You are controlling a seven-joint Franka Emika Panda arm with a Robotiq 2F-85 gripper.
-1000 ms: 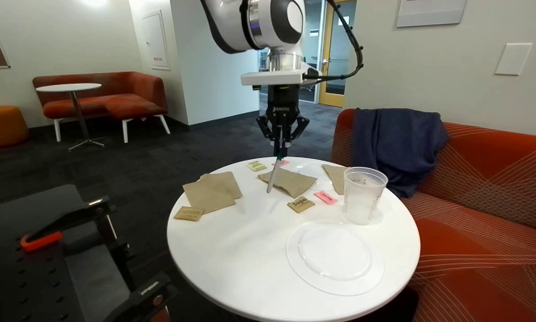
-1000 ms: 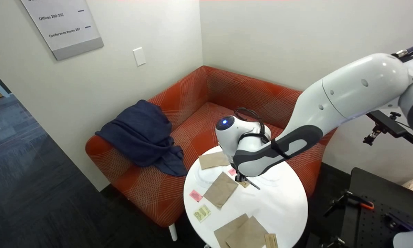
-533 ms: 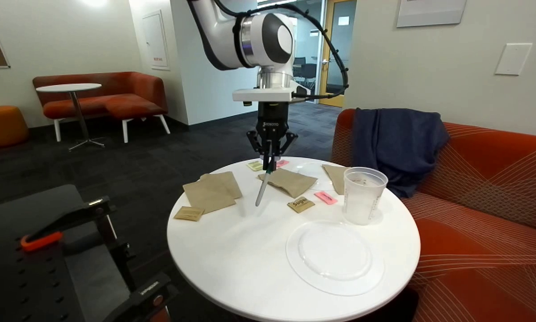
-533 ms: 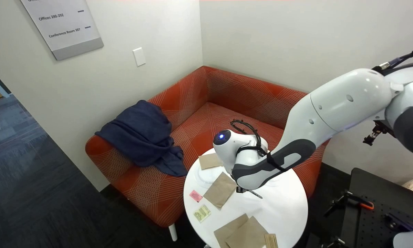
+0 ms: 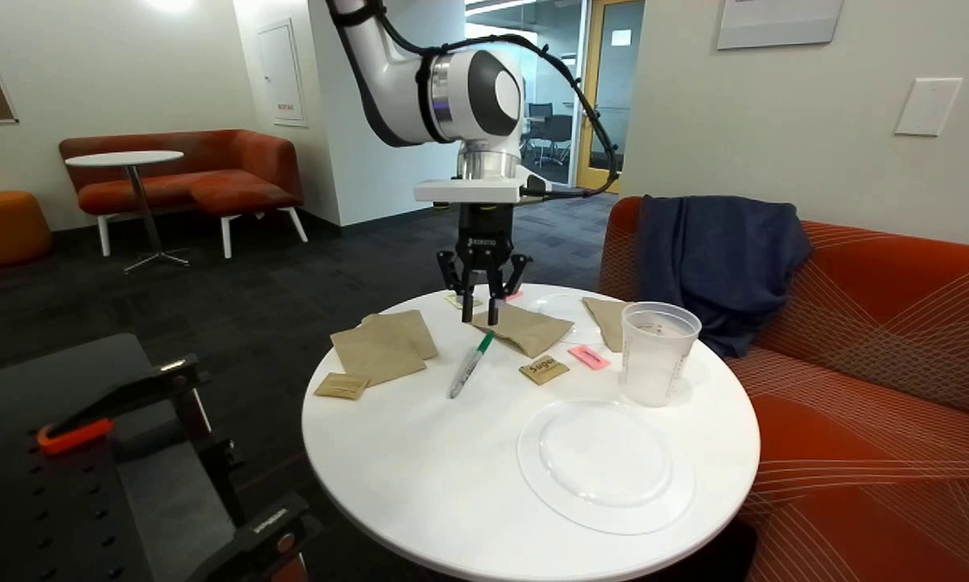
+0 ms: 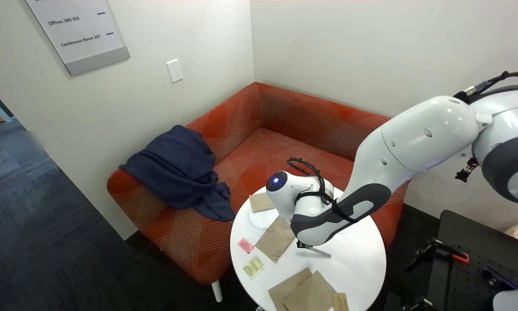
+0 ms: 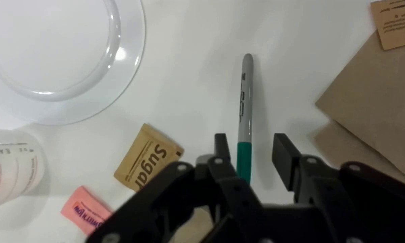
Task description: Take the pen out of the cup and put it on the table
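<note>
The pen [image 7: 246, 108] is loose below my spread fingers [image 7: 285, 158], away from the cup [image 5: 654, 368]; I can't tell whether it's flat on the worktop [image 5: 419, 469].

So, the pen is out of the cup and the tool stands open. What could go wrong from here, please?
The pen is ungripped, and in the wrist view its shadow parts from it toward the green cap: that end may be raised, so it could drop and roll on the table.
The cap shows between the tool's open fingers there, so a low sideways move might knock it.
</note>
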